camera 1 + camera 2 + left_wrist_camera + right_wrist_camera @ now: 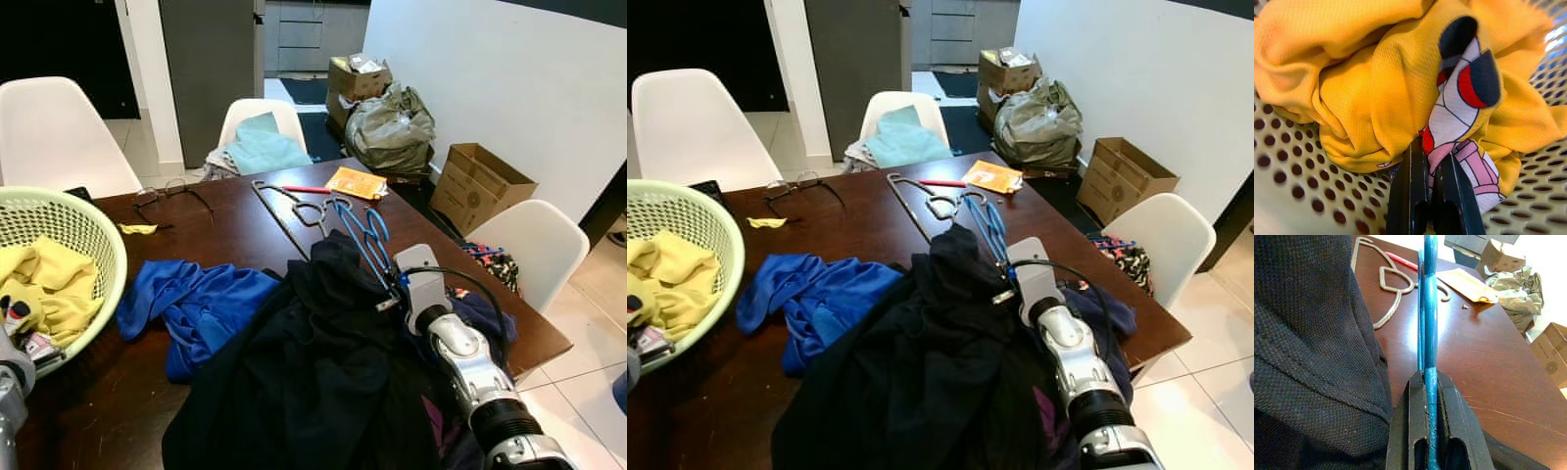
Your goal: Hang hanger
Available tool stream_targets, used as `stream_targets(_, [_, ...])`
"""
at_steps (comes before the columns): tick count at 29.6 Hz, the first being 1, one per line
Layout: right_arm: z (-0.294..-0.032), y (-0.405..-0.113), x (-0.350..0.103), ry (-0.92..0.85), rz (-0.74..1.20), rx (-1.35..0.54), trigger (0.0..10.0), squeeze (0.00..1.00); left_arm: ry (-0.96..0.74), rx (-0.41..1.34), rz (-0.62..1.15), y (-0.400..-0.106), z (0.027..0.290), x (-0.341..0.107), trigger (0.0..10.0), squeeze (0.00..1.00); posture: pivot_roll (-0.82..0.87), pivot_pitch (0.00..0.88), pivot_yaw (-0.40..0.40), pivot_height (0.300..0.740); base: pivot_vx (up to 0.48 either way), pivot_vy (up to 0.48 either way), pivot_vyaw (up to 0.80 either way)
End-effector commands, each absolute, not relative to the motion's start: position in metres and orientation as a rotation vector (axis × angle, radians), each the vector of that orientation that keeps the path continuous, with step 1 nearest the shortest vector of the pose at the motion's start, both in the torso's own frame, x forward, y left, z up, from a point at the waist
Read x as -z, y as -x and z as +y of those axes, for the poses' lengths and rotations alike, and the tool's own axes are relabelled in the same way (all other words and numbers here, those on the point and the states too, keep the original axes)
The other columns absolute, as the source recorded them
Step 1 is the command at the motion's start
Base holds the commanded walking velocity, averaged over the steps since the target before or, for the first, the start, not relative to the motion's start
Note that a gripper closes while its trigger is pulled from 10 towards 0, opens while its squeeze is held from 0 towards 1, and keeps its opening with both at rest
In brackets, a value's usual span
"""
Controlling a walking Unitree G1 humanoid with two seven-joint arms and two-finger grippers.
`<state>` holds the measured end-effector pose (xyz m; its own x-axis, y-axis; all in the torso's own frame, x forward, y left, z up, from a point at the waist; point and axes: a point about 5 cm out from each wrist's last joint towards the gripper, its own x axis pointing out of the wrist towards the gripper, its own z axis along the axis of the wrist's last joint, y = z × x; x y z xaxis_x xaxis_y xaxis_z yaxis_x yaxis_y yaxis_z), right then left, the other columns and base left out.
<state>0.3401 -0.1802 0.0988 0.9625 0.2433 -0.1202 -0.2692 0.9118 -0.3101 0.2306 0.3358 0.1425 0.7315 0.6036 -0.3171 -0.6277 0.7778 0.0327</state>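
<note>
A blue hanger (pixel 367 235) is held up above the dark wooden table (pixel 235 230), its near end beside a black garment (pixel 313 372). My right gripper (pixel 1430 377) is shut on the hanger's thin blue bar, beside the black cloth. A grey metal hanger (pixel 294 211) rests just beyond it. My left gripper (pixel 1431 154) sits inside the pale green basket (pixel 103 245), fingers together, tips against a yellow shirt (pixel 1361 73) and a patterned cloth (pixel 1459 107).
A blue garment (pixel 196 299) is spread mid-table. Glasses (pixel 167 193), a red pen (pixel 306 189) and an orange paper (pixel 356 182) lie at the far end. White chairs (pixel 529 245) ring the table. Cardboard boxes (pixel 480 181) and a stuffed bag (pixel 392 132) line the right wall.
</note>
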Motion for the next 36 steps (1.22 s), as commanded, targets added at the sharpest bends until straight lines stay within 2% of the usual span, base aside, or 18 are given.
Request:
stream_targets(1, [-0.185, -0.336, -0.091, 0.329, 0.118, -0.246, 10.0, 0.00, 0.060, -0.606, 0.197, -0.243, 0.326, -0.167, 0.0, 0.00, 0.09, 0.000, -0.069, 0.740, 0.000, 0.000, 0.00])
stream_targets(3, [-0.185, -0.337, -0.091, 0.326, 0.118, -0.245, 10.0, 0.00, 0.024, -0.566, 0.108, -0.249, 0.320, -0.189, 0.0, 0.00, 0.09, 0.000, -0.069, 0.740, 0.000, 0.000, 0.00])
stream_targets(5, [-0.185, -0.337, -0.091, 0.326, 0.118, -0.245, 10.0, 0.00, 0.024, -0.566, 0.108, -0.249, 0.320, -0.189, 0.0, 0.00, 0.09, 0.000, -0.069, 0.740, 0.000, 0.000, 0.00])
stream_targets(9, [-0.182, -0.339, -0.090, 0.305, 0.119, -0.239, 10.0, 0.00, -0.087, -0.455, -0.229, -0.262, 0.295, -0.284, 0.0, 0.00, 0.10, 0.000, -0.063, 0.740, 0.000, 0.000, 0.00])
stream_targets(12, [-0.182, -0.339, -0.090, 0.300, 0.119, -0.236, 10.0, 0.00, -0.098, -0.437, -0.275, -0.262, 0.290, -0.296, 0.0, 0.00, 0.10, 0.000, -0.062, 0.740, 0.000, 0.000, 0.00])
stream_targets(14, [-0.181, -0.340, -0.090, 0.287, 0.121, -0.232, 10.0, 0.00, -0.226, -0.317, -0.457, -0.263, 0.263, -0.340, 0.0, 0.00, 0.11, 0.000, -0.058, 0.740, 0.000, 0.000, 0.00])
stream_targets(15, [-0.181, -0.340, -0.090, 0.287, 0.121, -0.232, 10.0, 0.00, -0.226, -0.317, -0.457, -0.263, 0.263, -0.340, 0.0, 0.00, 0.11, 0.000, -0.058, 0.740, 0.000, 0.000, 0.00])
stream_targets(16, [-0.180, -0.341, -0.090, 0.280, 0.121, -0.231, 10.0, 0.00, -0.268, -0.251, -0.541, -0.262, 0.248, -0.359, 0.0, 0.00, 0.11, 0.000, -0.054, 0.740, 0.000, 0.000, 0.00])
stream_targets(20, [-0.178, -0.342, -0.090, 0.264, 0.120, -0.227, 10.0, 0.00, -0.286, -0.125, -0.661, -0.261, 0.223, -0.384, 0.0, 0.00, 0.11, 0.000, -0.049, 0.740, 0.000, 0.000, 0.00])
stream_targets(22, [-0.178, -0.342, -0.090, 0.264, 0.120, -0.227, 10.0, 0.00, -0.286, -0.125, -0.661, -0.261, 0.223, -0.384, 0.0, 0.00, 0.11, 0.000, -0.049, 0.740, 0.000, 0.000, 0.00])
stream_targets(25, [-0.176, -0.343, -0.090, 0.252, 0.120, -0.224, 10.0, 0.00, -0.259, 0.008, -0.643, -0.268, 0.203, -0.382, 0.0, 0.00, 0.10, 0.000, -0.036, 0.740, 0.000, 0.000, 0.00])
stream_targets(26, [-0.175, -0.343, -0.090, 0.244, 0.119, -0.220, 10.0, 0.00, -0.225, 0.098, -0.558, -0.278, 0.192, -0.364, 0.0, 0.00, 0.10, 0.000, -0.030, 0.740, 0.000, 0.000, 0.00])
stream_targets(27, [-0.175, -0.343, -0.090, 0.244, 0.119, -0.220, 10.0, 0.00, -0.225, 0.098, -0.558, -0.278, 0.192, -0.364, 0.0, 0.00, 0.10, 0.000, -0.030, 0.740, 0.000, 0.000, 0.00])
stream_targets(28, [-0.175, -0.344, -0.090, 0.234, 0.119, -0.216, 10.0, 0.00, -0.202, 0.180, -0.437, -0.288, 0.180, -0.335, 0.0, 0.00, 0.10, 0.000, -0.027, 0.740, 0.000, 0.000, 0.00])
stream_targets(30, [-0.175, -0.344, -0.090, 0.234, 0.119, -0.216, 10.0, 0.00, -0.202, 0.180, -0.437, -0.288, 0.180, -0.335, 0.0, 0.00, 0.10, 0.000, -0.027, 0.740, 0.000, 0.000, 0.00])
stream_targets(33, [-0.175, -0.344, -0.089, 0.222, 0.118, -0.211, 10.0, 0.00, -0.147, 0.282, -0.299, -0.293, 0.163, -0.295, 0.0, 0.00, 0.10, 0.000, -0.023, 0.740, 0.000, 0.000, 0.00])
stream_targets(35, [-0.175, -0.344, -0.089, 0.222, 0.118, -0.211, 10.0, 0.00, -0.147, 0.282, -0.299, -0.293, 0.163, -0.295, 0.0, 0.00, 0.10, 0.000, -0.023, 0.740, 0.000, 0.000, 0.00])
stream_targets(36, [-0.175, -0.344, -0.089, 0.219, 0.118, -0.210, 10.0, 0.00, -0.088, 0.313, -0.287, -0.293, 0.159, -0.289, 0.0, 0.00, 0.11, 0.000, -0.026, 0.740, 0.000, 0.000, 0.00])
